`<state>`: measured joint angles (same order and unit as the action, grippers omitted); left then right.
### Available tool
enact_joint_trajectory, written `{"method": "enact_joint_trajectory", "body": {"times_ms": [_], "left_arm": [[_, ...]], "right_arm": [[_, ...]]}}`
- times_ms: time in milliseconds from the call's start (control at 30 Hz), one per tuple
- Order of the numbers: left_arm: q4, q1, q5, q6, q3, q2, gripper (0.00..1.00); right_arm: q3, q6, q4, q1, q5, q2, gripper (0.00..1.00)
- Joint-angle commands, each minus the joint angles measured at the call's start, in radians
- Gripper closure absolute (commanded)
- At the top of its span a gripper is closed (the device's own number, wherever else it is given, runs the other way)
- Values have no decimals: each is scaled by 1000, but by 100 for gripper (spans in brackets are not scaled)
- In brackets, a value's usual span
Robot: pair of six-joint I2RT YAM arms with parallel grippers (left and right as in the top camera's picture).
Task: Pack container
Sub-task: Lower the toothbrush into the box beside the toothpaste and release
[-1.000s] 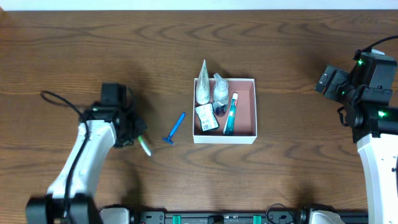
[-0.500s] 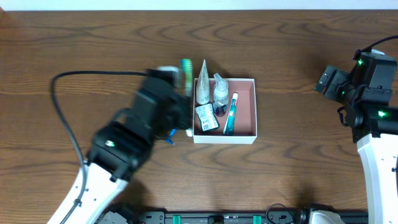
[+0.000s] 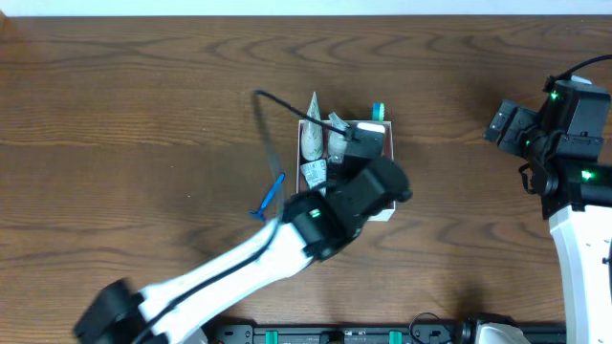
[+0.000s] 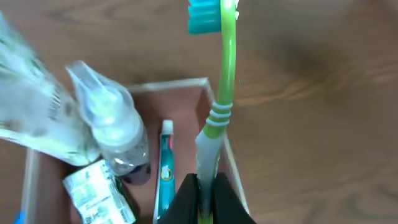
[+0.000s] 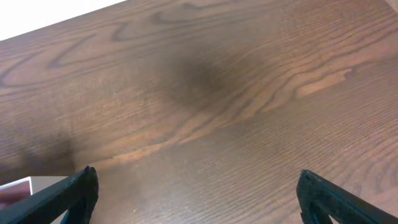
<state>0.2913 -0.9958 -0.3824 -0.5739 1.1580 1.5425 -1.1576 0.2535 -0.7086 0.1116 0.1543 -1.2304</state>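
Observation:
The container (image 3: 390,143) is a shallow white-walled box with a pinkish-brown inside, at the table's middle. In it lie a white pouch (image 3: 311,139), a clear bottle (image 4: 112,130), a teal tube (image 4: 165,174) and a small printed packet (image 4: 99,193). My left gripper (image 4: 205,199) is shut on the handle of a green toothbrush (image 4: 225,93), held above the container's right wall (image 4: 219,124). The brush head (image 3: 379,112) pokes past the far rim. My left arm (image 3: 335,205) hides much of the box from above. My right gripper (image 5: 199,199) is open over bare wood, far right.
A blue razor (image 3: 271,196) lies on the table just left of the container. The right arm (image 3: 564,143) stands at the table's right edge. A black cable (image 3: 268,124) loops from the left arm over the box's left side.
My left arm has swung from the left side of the table across to the container, carrying the toothbrush. The right arm has stayed still.

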Motion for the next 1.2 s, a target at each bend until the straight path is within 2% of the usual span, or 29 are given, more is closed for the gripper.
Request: {"method": "enact_joint_trajectory", "body": {"times_ms": [0, 367, 1100, 1167], "left_arm": [[-14, 2, -56, -60, 9, 69, 94], [-66, 2, -56, -76, 9, 200, 94], [-116, 28, -56, -74, 9, 204, 93], [-117, 33, -56, -74, 9, 204, 84]], "right_arm": [[-9, 12, 0, 6, 6, 0, 1], [-9, 11, 0, 6, 6, 0, 1], [-9, 12, 0, 6, 6, 0, 1], [-9, 12, 0, 6, 6, 0, 1]]}}
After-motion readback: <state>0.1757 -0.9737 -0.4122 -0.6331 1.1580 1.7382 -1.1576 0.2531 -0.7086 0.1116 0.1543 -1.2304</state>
